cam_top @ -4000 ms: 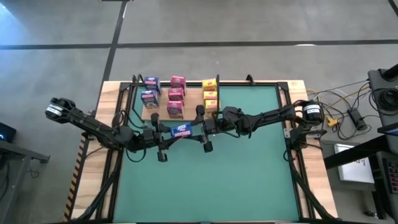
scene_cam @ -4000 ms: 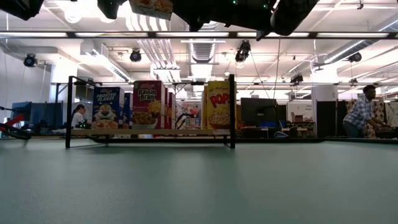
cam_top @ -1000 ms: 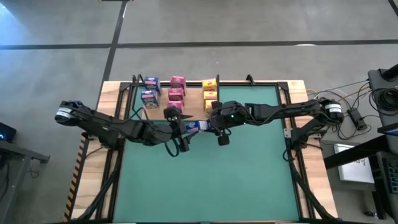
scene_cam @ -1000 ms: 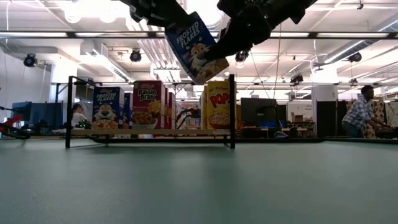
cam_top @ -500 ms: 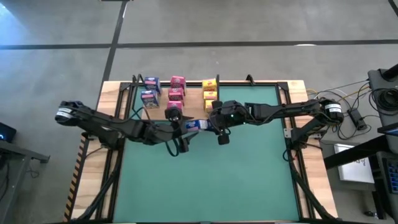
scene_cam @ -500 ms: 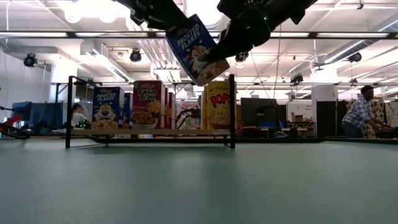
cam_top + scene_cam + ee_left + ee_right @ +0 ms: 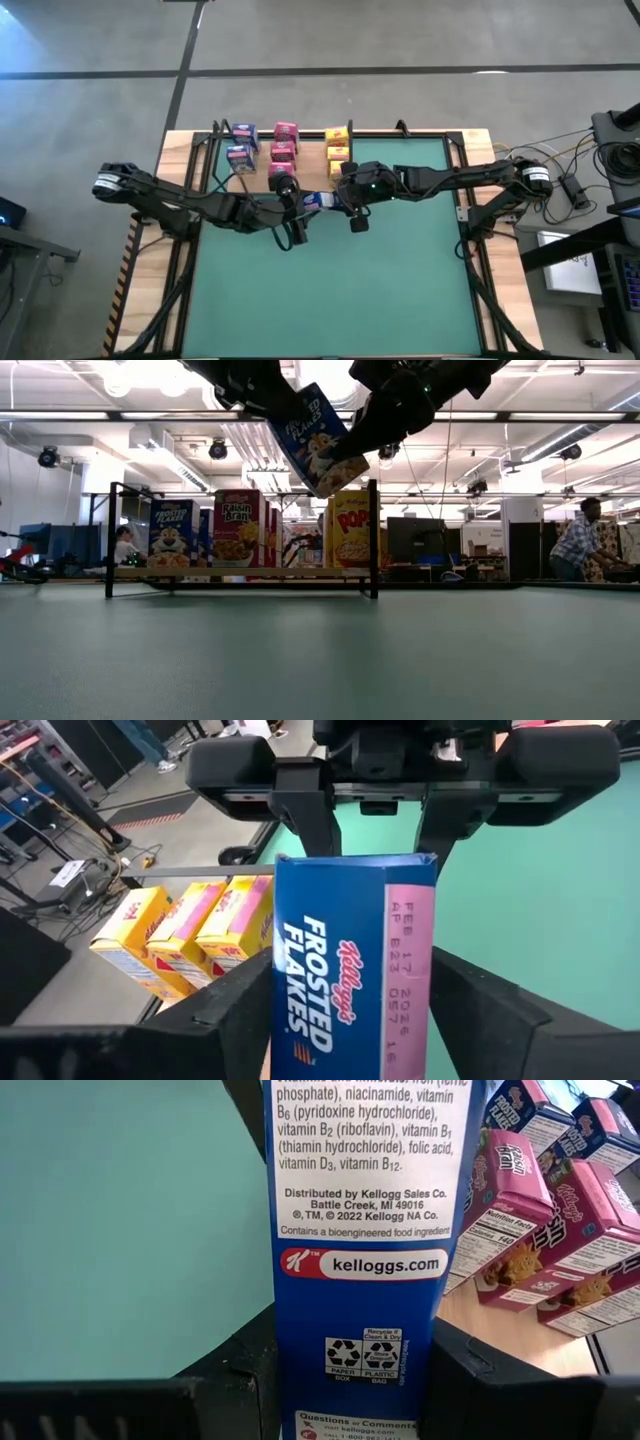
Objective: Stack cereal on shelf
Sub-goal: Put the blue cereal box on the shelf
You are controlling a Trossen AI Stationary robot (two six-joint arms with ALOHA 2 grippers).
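Eight boxes stand on the shelf [image 7: 262,180]; the last Frosted Flakes box [image 7: 316,438] hangs between both tools, the right tool [image 7: 335,200] grasping it, the left tool [image 7: 297,203] closing on it.

A blue Frosted Flakes box [image 7: 312,438] hangs tilted in the air above the green mat; eight more cereal boxes [image 7: 283,153], blue, pink and yellow, stand in rows on the light-wood shelf [image 7: 313,162]

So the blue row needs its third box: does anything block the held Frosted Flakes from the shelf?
Nothing visible: the blue box, between both grippers, hangs just in front of the shelf, whose front-left spot looks free.
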